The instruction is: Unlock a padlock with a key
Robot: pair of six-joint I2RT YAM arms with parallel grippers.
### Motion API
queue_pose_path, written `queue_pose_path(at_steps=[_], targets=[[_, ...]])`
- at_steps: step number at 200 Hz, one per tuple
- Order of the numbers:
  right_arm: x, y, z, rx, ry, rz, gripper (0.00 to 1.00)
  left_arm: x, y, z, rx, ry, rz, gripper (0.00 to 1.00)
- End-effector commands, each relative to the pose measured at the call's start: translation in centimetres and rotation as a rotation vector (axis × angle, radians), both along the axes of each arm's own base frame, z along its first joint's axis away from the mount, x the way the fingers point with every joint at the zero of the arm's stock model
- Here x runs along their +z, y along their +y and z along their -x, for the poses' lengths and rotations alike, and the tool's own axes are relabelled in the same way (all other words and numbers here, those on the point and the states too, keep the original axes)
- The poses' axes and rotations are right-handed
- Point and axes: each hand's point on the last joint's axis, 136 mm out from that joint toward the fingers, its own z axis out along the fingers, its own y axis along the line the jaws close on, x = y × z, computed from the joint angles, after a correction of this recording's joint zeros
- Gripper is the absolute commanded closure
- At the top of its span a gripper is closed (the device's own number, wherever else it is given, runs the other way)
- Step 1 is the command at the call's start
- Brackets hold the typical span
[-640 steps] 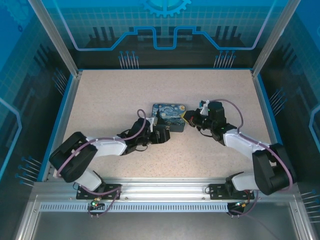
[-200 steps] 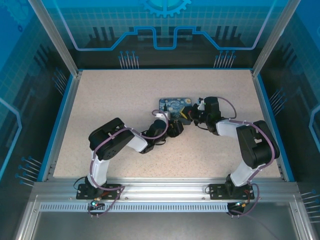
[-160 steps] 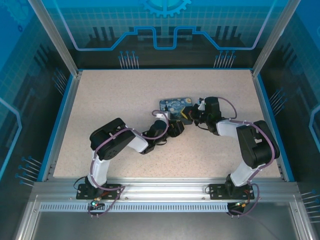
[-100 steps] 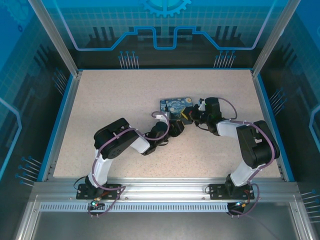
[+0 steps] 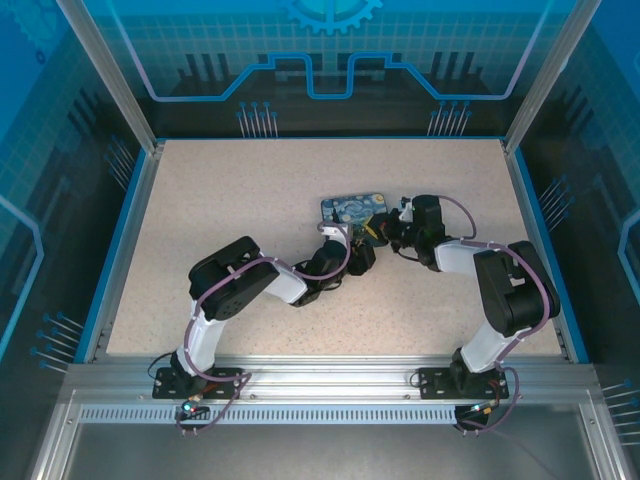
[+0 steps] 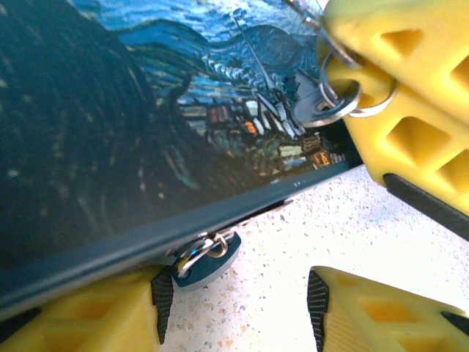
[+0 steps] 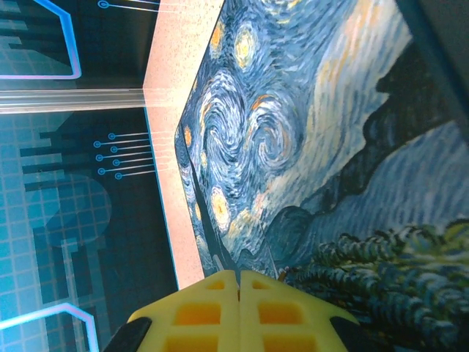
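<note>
— Where do we start on the left arm?

— At our left end effector (image 6: 238, 297). Its yellow fingers (image 6: 80, 312) are spread, with bare speckled desk (image 6: 293, 235) between them. They pinch nothing.

— And the padlock?

— The padlock (image 6: 207, 262) hangs just past the fingertips, under the lower edge of the painted box (image 6: 110, 132). It is off-centre in the gap, close beside the finger that is tucked under that edge. We cannot tell whether it touches that finger.

— What about our right side?

— Our right end effector (image 7: 238, 282) has its fingers pressed together. From the left wrist we see it (image 6: 344, 73) pinching the key (image 6: 311, 106) at its looped end. The key sticks out over the box's printed face, up and well apart from the padlock.

— And from above?

— From above, the left end effector (image 5: 358, 255) sits at the near side of the box (image 5: 350, 207) and the right one (image 5: 378, 232) at its right corner. The two are close together near the middle of the desk (image 5: 230, 190). The padlock and key are too small for us to make out there.
</note>
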Motion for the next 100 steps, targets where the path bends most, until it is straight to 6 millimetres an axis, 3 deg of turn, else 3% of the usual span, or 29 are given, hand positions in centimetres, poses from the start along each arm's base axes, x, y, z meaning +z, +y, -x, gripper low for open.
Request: queue_pose_path(at_steps=[1,66,100], targets=[[0.0,-0.6,0.1,-0.003,-0.008,-0.004,1.0,2.6,-0.1,-0.2,0.02,-0.047,0.094,0.48],[-0.3,-1.0,0.1,-0.009,-0.004,-0.002,1.0,5.1,-1.2,-0.3,0.012,-0.054,0.242,0.49],[-0.6,-1.0,0.0,-0.01,0.003,-0.003,1.0,3.6,-1.1,-0.5,0.027,-0.02,0.209,0.49]])
